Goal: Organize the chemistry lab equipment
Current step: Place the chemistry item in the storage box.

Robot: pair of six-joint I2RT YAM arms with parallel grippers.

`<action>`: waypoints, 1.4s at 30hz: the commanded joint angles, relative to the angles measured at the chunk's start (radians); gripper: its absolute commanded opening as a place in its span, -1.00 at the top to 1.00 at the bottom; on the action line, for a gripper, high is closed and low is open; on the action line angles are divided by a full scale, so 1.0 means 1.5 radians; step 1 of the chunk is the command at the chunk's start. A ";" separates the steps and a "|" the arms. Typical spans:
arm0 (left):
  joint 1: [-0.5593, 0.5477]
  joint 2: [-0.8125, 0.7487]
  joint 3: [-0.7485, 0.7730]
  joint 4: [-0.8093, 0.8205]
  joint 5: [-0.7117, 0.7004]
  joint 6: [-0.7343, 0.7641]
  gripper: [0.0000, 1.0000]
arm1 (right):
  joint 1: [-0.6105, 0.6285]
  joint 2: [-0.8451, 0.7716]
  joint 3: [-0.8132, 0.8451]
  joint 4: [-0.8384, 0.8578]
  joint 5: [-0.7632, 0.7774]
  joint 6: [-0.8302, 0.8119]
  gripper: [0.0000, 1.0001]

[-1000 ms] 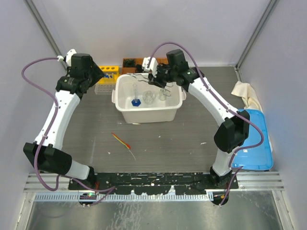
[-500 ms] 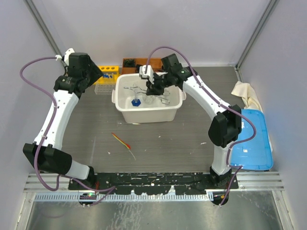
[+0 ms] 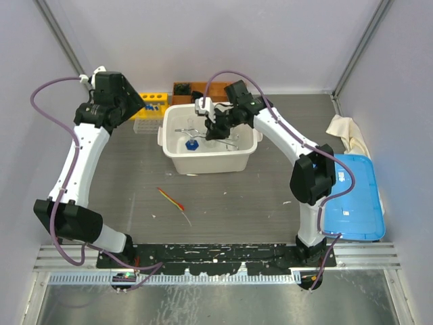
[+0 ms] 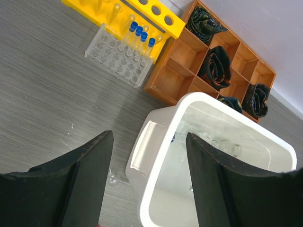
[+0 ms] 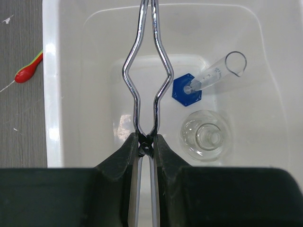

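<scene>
**Tongs clamped over the tub**

Your metal tongs (image 5: pixel 144 71) are pinched near their pivot in the right gripper (image 5: pixel 146 144), over the white tub (image 5: pixel 51 104) and inside its rim. Their long axis runs straight out from the fingers, toward the tub's left wall in the top view. A glass flask (image 5: pixel 204 137) and a blue-based cylinder (image 5: pixel 188 90) rest on the tub floor off to one side. Your left gripper (image 4: pixel 147 158) hangs wide open and empty, outside the tub's handle end.

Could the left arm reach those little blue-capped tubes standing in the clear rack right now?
Probably yes. The left pincer hangs open and empty close by, and the small clear blue-capped test tubes stand upright in the clear plastic rack with nothing over them. The yellow tube rack sits just behind.
</scene>
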 commanded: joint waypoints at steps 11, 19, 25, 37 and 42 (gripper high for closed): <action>0.020 -0.034 0.005 -0.003 0.019 0.015 -0.30 | 0.048 0.054 0.001 0.021 0.058 0.026 0.99; 0.024 -0.051 -0.018 -0.005 0.019 0.013 -0.30 | 0.049 0.068 -0.017 0.049 0.118 0.044 0.99; 0.026 -0.060 -0.028 -0.007 0.019 0.013 -0.30 | 0.049 0.076 -0.038 0.067 0.145 0.055 0.99; 0.027 -0.066 -0.038 -0.010 0.026 0.012 -0.30 | 0.049 0.095 -0.048 0.103 0.203 0.070 0.99; 0.027 -0.066 -0.039 -0.012 0.026 0.012 -0.30 | 0.050 0.105 -0.061 0.116 0.227 0.071 0.99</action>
